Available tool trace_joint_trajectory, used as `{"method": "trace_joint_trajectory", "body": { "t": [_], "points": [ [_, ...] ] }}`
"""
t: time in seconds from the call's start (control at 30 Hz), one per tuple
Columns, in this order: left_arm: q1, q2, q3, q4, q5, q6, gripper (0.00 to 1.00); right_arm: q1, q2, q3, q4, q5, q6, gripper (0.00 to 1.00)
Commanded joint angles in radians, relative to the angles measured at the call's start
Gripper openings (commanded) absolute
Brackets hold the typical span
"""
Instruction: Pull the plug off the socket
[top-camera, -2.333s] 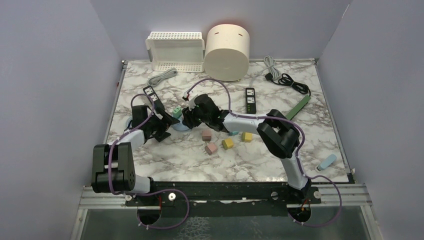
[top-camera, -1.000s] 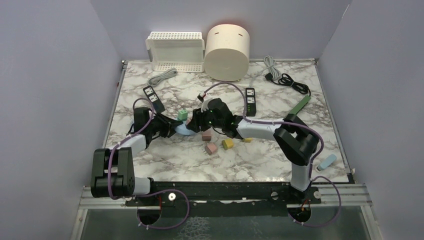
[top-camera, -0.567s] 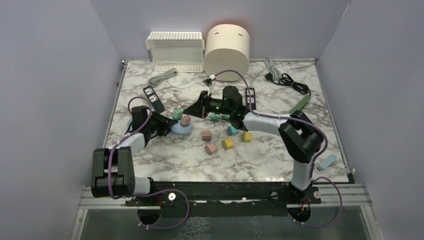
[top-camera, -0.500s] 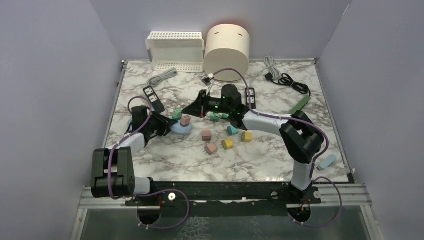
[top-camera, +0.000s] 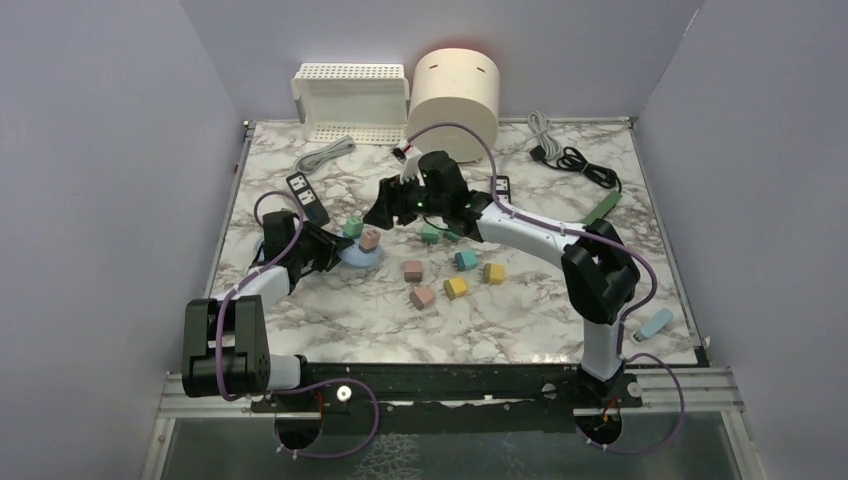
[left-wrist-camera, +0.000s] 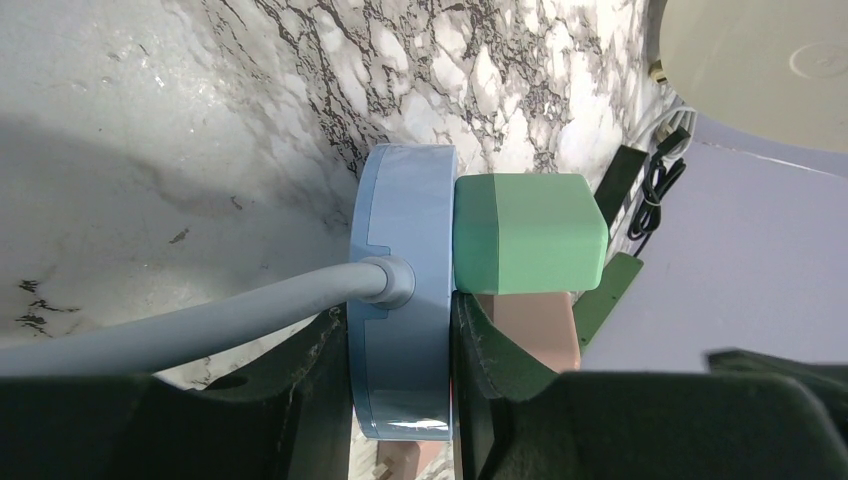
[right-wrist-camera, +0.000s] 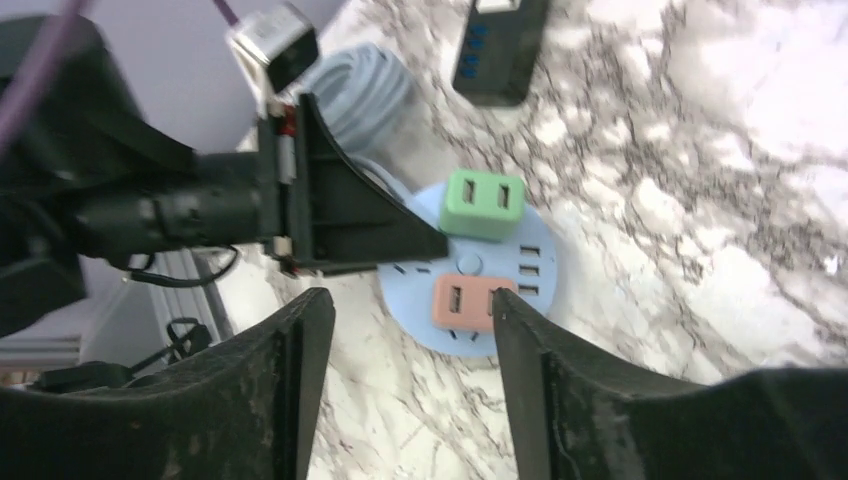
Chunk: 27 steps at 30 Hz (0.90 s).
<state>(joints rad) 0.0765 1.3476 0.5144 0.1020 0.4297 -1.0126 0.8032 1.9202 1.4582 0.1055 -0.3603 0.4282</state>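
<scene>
Plug options are coming in a pair here: a green plug and a pink plug are both sitting pushed into the top face of the round blue socket. The socket is being held up off the marble table, left of centre.

I'm guessing both are light, hard plastic cubes with smooth sides, so a bit slippery, and friction is holding them in. Whichever one is meant, I'd be pinching it across two opposite flat sides, low near the base, then pulling straight away from the disc's face.

The left gripper is clamping the socket's rim between its fingers, right where the grey cable is coming out, so the base is looking braced. The right gripper is hanging above the disc with its fingers spread wide, gripping nothing.

No brand or writing is coming through readable anywhere. The plugs are only showing two slots each on top.
</scene>
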Motion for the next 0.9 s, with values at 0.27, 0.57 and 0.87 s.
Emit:
{"method": "trace_joint_trajectory", "body": {
  "t": [0.27, 0.57, 0.87],
  "points": [
    [0.006, 0.010, 0.010, -0.048, -0.082, 0.054, 0.00, 0.004, 0.132, 0.062, -0.115, -0.089, -0.038, 0.70],
    [0.006, 0.021, 0.007, -0.042, -0.074, 0.055, 0.00, 0.004, 0.198, 0.105, -0.127, -0.142, -0.034, 0.71],
    [0.005, 0.028, 0.007, -0.037, -0.074, 0.056, 0.00, 0.003, 0.259, 0.163, -0.158, -0.154, -0.035, 0.65]
  ]
}}
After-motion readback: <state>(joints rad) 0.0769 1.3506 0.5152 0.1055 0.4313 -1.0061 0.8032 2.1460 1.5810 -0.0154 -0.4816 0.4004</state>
